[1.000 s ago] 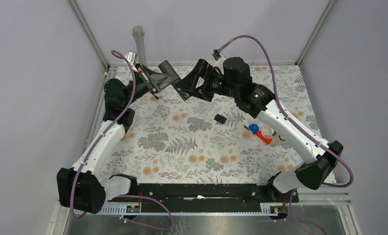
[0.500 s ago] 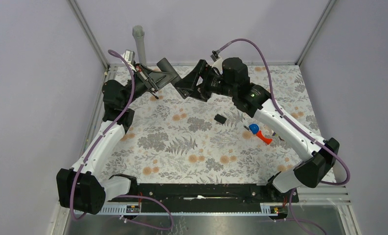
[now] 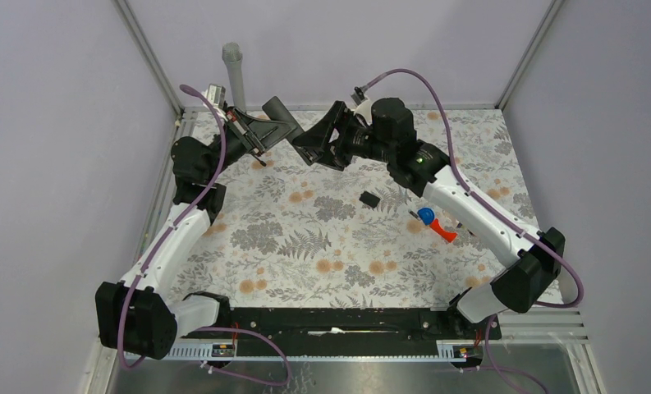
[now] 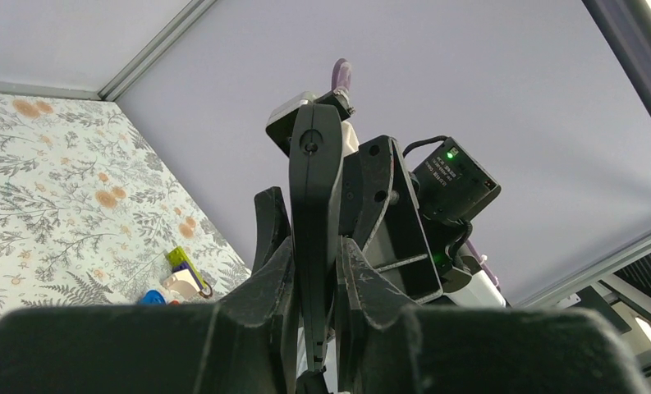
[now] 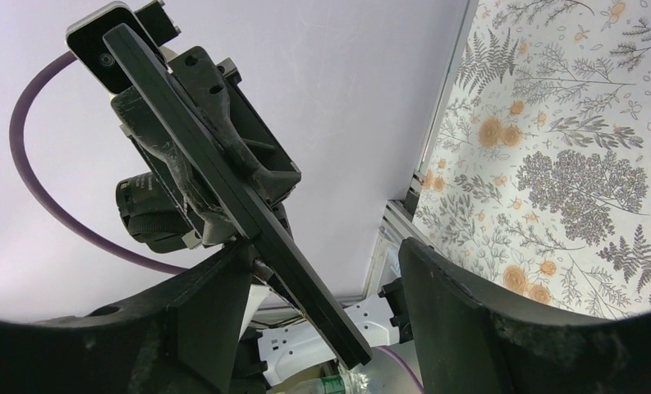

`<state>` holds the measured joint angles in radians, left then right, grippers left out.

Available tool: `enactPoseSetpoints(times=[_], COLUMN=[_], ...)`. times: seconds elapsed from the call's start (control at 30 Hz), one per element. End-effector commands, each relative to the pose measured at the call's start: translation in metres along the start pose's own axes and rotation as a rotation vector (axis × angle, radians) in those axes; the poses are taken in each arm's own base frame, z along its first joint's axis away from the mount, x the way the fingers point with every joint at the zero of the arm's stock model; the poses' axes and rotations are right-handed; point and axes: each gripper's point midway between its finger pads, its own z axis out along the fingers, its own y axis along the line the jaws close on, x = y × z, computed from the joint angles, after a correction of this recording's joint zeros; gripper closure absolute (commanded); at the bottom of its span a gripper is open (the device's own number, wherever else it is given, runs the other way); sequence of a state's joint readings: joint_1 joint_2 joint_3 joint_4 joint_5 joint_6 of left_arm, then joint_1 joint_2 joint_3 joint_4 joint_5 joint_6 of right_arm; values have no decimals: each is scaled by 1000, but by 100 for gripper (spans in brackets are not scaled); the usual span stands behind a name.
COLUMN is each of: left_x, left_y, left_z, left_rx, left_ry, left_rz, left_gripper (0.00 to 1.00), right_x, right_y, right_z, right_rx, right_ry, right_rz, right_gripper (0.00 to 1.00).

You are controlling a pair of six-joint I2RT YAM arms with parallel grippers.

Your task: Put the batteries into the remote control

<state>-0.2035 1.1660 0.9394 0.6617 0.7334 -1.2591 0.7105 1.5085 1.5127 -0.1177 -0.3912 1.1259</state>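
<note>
Plastic, likely stiff yet slick, the remote control is being clamped flatwise by the left gripper; the right gripper is closing.

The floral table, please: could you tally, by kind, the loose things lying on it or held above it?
Remote control, clamped in the left gripper: 1
Short black piece, lying loose: 1
Toy cluster (blue, red, yellow-green; too small to split): 1
Total: 3
</note>
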Motion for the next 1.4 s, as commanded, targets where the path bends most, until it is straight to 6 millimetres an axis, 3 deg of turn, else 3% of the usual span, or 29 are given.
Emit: enactPoseSetpoints(times=[0.0,0.33,0.87,1.37], left_x=[-8,-11,-21,-22], left_y=[-24,-20,-33,-32], left_z=[-3,-1,1,0], left_rx=[72,28,33,34], left_ry=[-30,-36,-73,-80], left_rz=[59,12,-40,-50], left_gripper=[100,100,100,100], right_x=[-3,-3,-2,-5], right_y=[10,6,-3,-1], right_z=[-1,-2,-6,-4], right_rx=[-50,-51,-48,-72], right_ry=[2,-6,-16,-31], right_rz=[-1,11,11,-9], right_gripper=[28,33,42,46])
